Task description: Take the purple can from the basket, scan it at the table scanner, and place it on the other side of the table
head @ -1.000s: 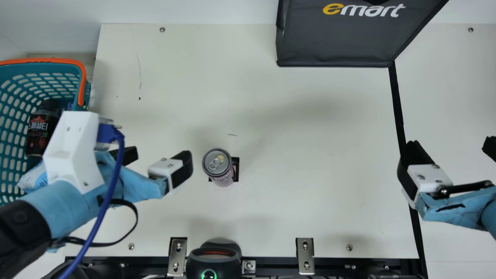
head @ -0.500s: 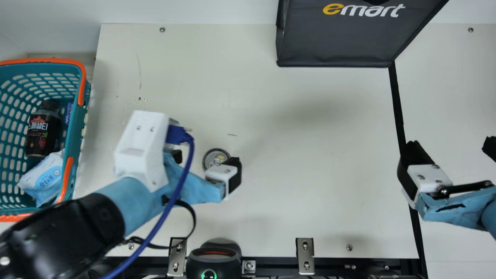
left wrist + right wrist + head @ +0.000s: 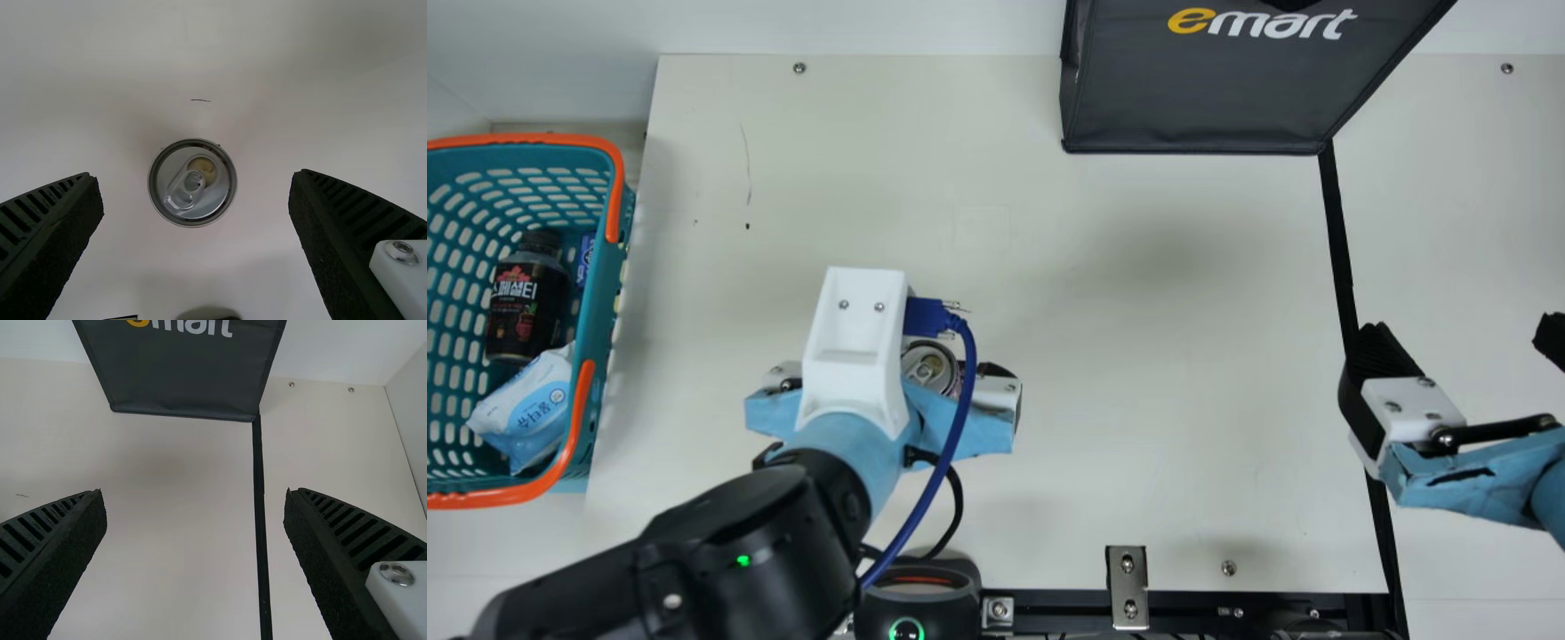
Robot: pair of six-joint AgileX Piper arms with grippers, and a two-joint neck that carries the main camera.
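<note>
Purple can (image 3: 927, 368), spread left tool (image 3: 898, 368), gaps between

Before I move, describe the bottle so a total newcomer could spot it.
At the main view's left edge is a teal, orange-handled basket. Inside, the bottle lies near a white-and-blue packet and a small blue item. Unlike them, it is dark and rounded, with a dark cap.
</note>
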